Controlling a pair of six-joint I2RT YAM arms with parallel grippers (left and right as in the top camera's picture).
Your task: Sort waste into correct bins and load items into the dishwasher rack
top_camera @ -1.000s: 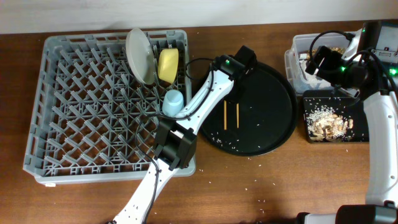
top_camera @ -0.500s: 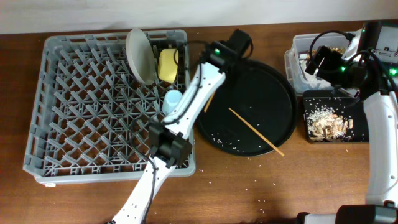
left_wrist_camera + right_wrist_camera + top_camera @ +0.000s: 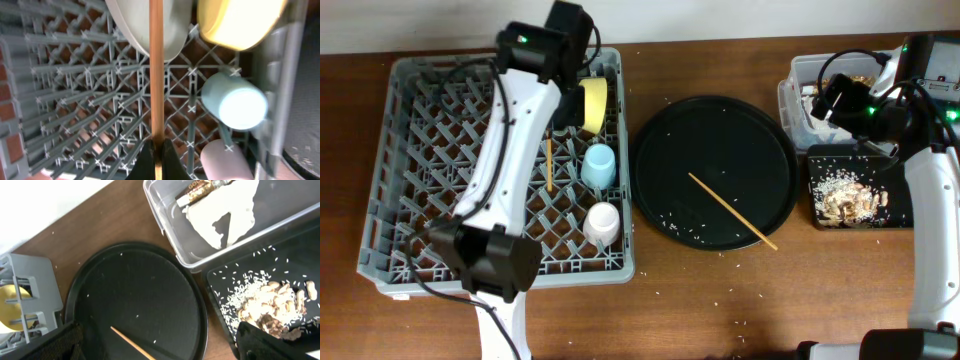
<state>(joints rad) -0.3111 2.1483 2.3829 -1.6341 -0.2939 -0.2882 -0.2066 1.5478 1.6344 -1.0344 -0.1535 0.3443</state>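
Note:
My left gripper [image 3: 156, 159] is shut on one wooden chopstick [image 3: 156, 75] and holds it over the grey dishwasher rack [image 3: 440, 160]; the stick also shows in the overhead view [image 3: 548, 165]. The rack holds the white plate [image 3: 127, 25], the yellow bowl [image 3: 592, 105], the blue cup [image 3: 600, 165] and the pink cup [image 3: 603, 222]. The second chopstick [image 3: 730, 210] lies slantwise on the round black tray [image 3: 770, 130]. My right gripper [image 3: 160, 350] is open and empty above the clear tub [image 3: 165, 225] and the flat black tray [image 3: 280, 265].
The clear tub holds a white napkin [image 3: 225, 210] and a brownish wrapper [image 3: 200, 189]. The flat black tray holds food scraps [image 3: 270, 305] and rice. Rice grains [image 3: 675, 222] lie on the round tray and on the wooden table [image 3: 740, 300].
My left arm swung from the round tray to over the rack, carrying one chopstick. The other chopstick came to rest slantwise on the tray. The pink cup came into view. The right arm stayed still.

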